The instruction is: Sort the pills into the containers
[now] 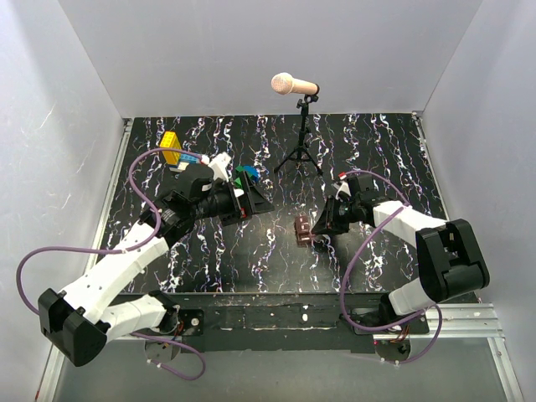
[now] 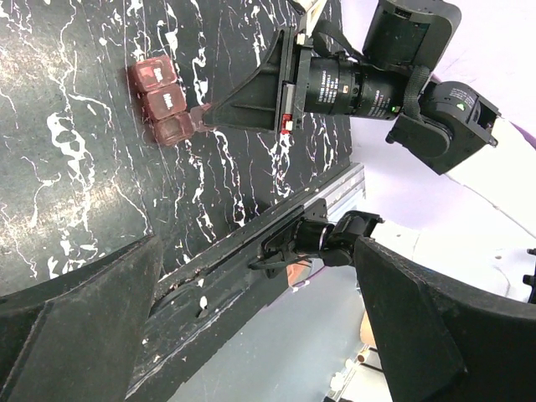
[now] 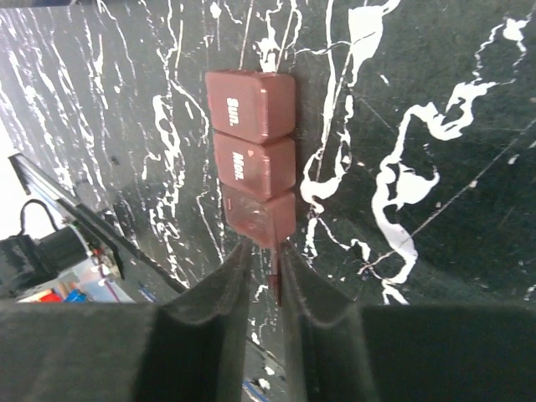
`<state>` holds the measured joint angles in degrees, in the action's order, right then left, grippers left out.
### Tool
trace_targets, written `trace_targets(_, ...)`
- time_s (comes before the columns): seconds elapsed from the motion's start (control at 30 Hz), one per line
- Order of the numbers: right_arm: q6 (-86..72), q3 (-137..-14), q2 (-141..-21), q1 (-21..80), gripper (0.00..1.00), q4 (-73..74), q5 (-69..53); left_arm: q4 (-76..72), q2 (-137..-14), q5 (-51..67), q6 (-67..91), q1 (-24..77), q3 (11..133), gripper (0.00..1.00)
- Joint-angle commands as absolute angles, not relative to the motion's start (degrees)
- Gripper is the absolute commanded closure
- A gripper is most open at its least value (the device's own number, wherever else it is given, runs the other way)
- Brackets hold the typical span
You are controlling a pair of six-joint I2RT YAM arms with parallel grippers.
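Black marbled table, box centre: right gripper nearly closed around the end lid's tab, likely to flip it; clamped or not, can't tell. Off left, left gripper waits, jaws wide.

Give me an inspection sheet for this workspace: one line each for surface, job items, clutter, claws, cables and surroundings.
Surface: black table with white veining.
Job's things: reddish pill box, Sun. and Mon. lids shut, third lid lifted; no pills seen.
Clutter: yellow block at the far left, green and blue blocks behind the left claw; microphone on a tripod at the back.
Claws: left claw wide open, empty; right claw pinched on the lifted lid.
Cables: purple cables loop along both arms.
Surroundings: white walls on three sides.
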<state>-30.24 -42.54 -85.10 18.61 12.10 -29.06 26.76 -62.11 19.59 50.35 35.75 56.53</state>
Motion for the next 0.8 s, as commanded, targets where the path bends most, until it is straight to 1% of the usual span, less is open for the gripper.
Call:
trace_targets(0.0,-30.94,-42.45,-84.29,18.28,0.65,12.74,-26.46,26.89,-60.12,18.98,50.01,35.68,56.87,0.02)
trace_targets(0.1,-30.76,-42.63,-82.97,18.11,0.51,13.8,-25.58,26.98,-59.94,18.63,50.1,35.68,56.78,0.02)
trace_targets(0.2,-30.59,-43.07,-81.48,18.19,0.4,15.37,-24.26,27.25,-59.77,18.37,50.1,35.68,56.78,0.02)
trace_targets(0.37,-30.24,-44.3,-78.06,18.11,0.16,18.01,-21.89,27.51,-59.85,18.11,50.1,35.6,56.69,0.02)
trace_targets(0.43,-29.88,-44.82,-76.13,18.19,0.1,18.98,-21.19,27.51,-60.03,18.02,50.01,35.68,56.78,0.02)
trace_targets(0.5,-29.53,-45.44,-74.1,18.11,0.06,20.03,-20.48,27.51,-60.29,18.02,49.92,35.68,56.69,0.02)
trace_targets(0.53,-29.27,-45.79,-72.87,18.11,0.02,20.47,-20.3,27.51,-60.55,18.02,49.92,35.68,56.78,0.02)
trace_targets(0.77,-27.25,-49.3,-69.61,18.11,0.02,24.34,-20.57,27.07,-63.63,17.4,49.13,35.68,57.04,0.02)
